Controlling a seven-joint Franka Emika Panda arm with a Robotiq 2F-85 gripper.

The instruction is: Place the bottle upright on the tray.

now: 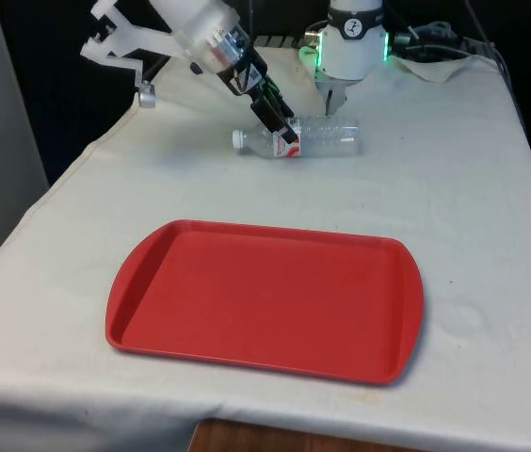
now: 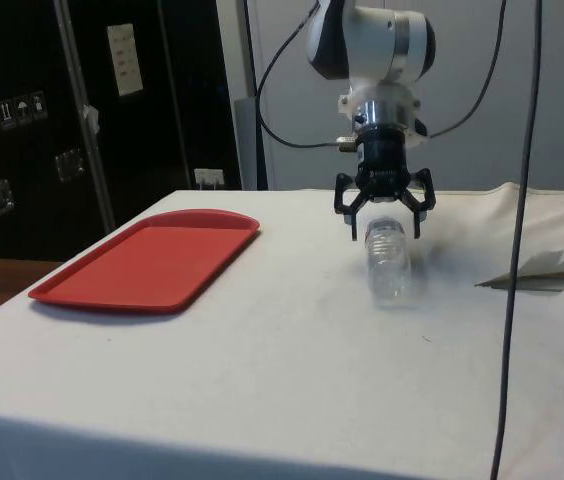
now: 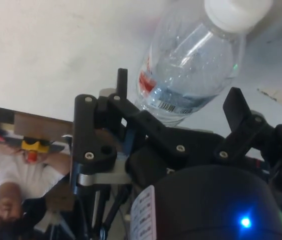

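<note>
A clear plastic bottle [image 1: 327,137] with a white cap [image 1: 238,139] and a red-and-white label lies on its side on the white cloth, its cap towards the front view's left. My gripper [image 1: 287,132] hangs open just over the label, one finger [image 2: 355,212] on each side of the bottle [image 2: 389,268] without touching it. In the wrist view the bottle [image 3: 191,55] lies between the spread fingertips [image 3: 122,80], cap [image 3: 236,12] pointing away. The red tray [image 1: 265,297] sits empty nearer the front edge, well apart from the bottle, and in the side view the tray [image 2: 152,262] lies to the left.
Rumpled cloth and cables [image 1: 440,55] lie at the table's far end on the front view's right. A raised fold of cloth [image 2: 542,265] lies beside the bottle. A person [image 3: 6,200] sits beyond the table's edge.
</note>
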